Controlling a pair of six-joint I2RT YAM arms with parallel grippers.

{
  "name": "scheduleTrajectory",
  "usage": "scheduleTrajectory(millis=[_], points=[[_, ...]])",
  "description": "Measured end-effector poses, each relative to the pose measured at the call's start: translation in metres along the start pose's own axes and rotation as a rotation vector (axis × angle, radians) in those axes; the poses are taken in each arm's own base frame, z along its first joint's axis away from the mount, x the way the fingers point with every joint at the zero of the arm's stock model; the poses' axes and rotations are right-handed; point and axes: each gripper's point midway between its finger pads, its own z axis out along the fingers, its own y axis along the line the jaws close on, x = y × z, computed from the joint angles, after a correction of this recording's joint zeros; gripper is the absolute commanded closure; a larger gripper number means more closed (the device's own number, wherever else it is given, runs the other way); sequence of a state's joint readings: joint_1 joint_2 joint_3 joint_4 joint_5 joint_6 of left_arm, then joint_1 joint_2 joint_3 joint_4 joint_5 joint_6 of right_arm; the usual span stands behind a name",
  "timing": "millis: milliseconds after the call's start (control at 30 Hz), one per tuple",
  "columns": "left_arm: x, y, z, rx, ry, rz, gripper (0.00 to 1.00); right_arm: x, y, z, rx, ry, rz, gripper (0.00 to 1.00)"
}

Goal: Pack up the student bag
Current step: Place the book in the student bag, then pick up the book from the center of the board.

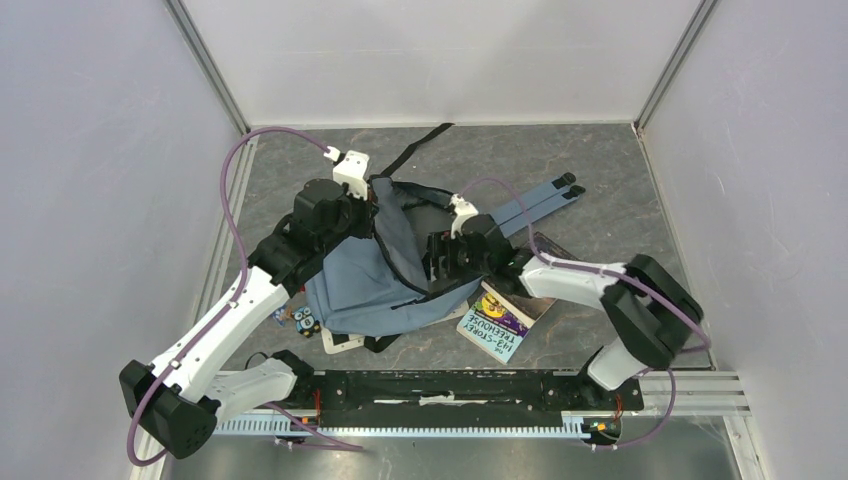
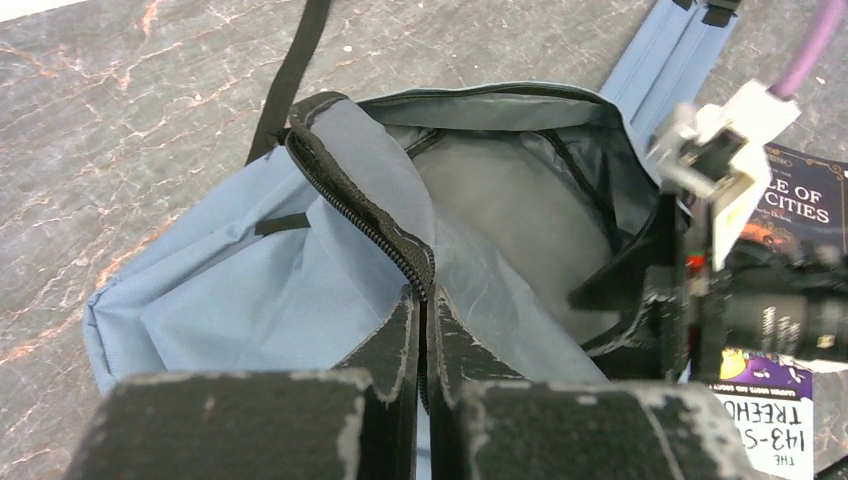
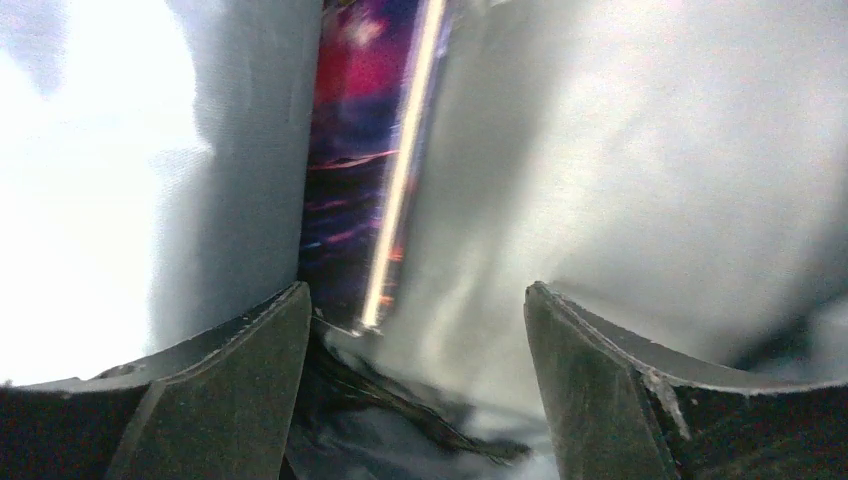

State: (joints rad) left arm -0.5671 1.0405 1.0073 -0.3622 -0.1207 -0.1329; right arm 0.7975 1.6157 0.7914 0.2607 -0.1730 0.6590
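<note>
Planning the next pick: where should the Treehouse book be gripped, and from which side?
Its near corner, from the robot's right: the Treehouse book lies flat on the table, that corner juts free, while its far edge meets the student bag.

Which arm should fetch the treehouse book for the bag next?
Probably right. The right gripper stands open, and the treehouse book lies by that arm; the left gripper is pinching the student bag open.

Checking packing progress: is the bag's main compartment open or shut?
Open. The bag gapes, grey lining showing; the left gripper pinches its zip edge.
</note>
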Motion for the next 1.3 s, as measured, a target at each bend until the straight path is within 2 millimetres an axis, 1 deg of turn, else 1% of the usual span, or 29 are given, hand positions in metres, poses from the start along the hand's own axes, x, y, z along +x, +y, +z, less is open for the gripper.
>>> scheduleTrajectory(millis=[33,67,133,233,267,333,367,433,467,567,700,800,867,933,1100,1300], points=[[0.0,0.0,0.0,0.0,0.001,0.0,0.98,-0.007,-0.007,-0.008,0.041,-0.02,-0.02,0.05],[0.001,0.0,0.0,0.001,0.003,0.0,0.98,-0.014,-0.012,-0.016,0.075,-0.039,-0.035,0.02],[0.001,0.0,0.0,0.0,0.003,0.0,0.98,-0.029,-0.021,-0.034,0.136,-0.083,-0.067,0.02],[0.001,0.0,0.0,0.0,0.003,0.0,0.98,-0.049,-0.032,-0.07,0.213,-0.158,-0.102,0.02],[0.001,0.0,0.0,0.0,0.003,0.0,0.98,-0.055,-0.038,-0.086,0.237,-0.186,-0.105,0.02],[0.001,0.0,0.0,0.0,0.004,0.001,0.98,-0.059,-0.051,-0.109,0.277,-0.224,-0.098,0.02],[0.001,0.0,0.0,0.0,0.004,0.001,0.98,-0.059,-0.063,-0.122,0.31,-0.24,-0.085,0.02],[0.001,0.0,0.0,0.0,0.004,0.001,0.98,-0.053,-0.093,-0.145,0.39,-0.261,-0.042,0.02],[0.001,0.0,0.0,0.0,0.004,0.0,0.98,-0.047,-0.108,-0.154,0.429,-0.264,-0.017,0.02],[0.001,0.0,0.0,0.0,0.004,0.0,0.98,-0.019,-0.152,-0.182,0.559,-0.255,0.07,0.02],[0.001,0.0,0.0,0.0,0.004,0.001,0.98,0.014,-0.191,-0.208,0.675,-0.267,0.204,0.02],[0.001,0.0,0.0,0.0,0.004,0.0,0.98,0.032,-0.211,-0.219,0.721,-0.299,0.315,0.02],[0.001,0.0,0.0,0.0,0.004,0.0,0.98,0.043,-0.22,-0.22,0.725,-0.329,0.39,0.02],[0.001,0.0,0.0,0.0,0.004,0.001,0.98,0.053,-0.225,-0.216,0.708,-0.354,0.468,0.02],[0.001,0.0,0.0,0.0,0.004,0.0,0.98,0.043,-0.225,-0.211,0.633,-0.476,0.545,0.02],[0.001,0.0,0.0,0.0,0.004,0.001,0.98,0.032,-0.224,-0.203,0.539,-0.598,0.623,0.09]])
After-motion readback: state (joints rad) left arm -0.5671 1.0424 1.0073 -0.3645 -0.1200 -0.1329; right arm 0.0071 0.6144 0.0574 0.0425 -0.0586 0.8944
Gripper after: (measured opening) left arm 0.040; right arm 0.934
